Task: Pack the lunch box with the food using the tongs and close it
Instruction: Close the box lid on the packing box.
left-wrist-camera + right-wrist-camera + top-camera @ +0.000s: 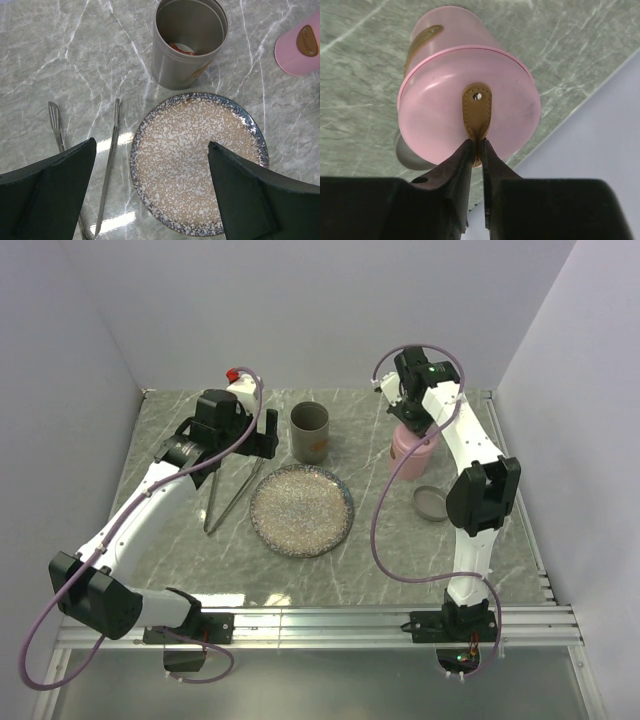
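Two claws: left claw (pixel 151 150) spread wide, with the tongs (pixel 110 150) lying flat on the table below, beside one finger. The plate (pixel 185 150) sits under the gap, and the open tin (pixel 175 70) beyond it has something orange-red inside. Right claw (pixel 476 147) almost pressed together, pinching the brown tab (pixel 477 110) on the pink tub (pixel 440 120), which stands just ahead of its tips.
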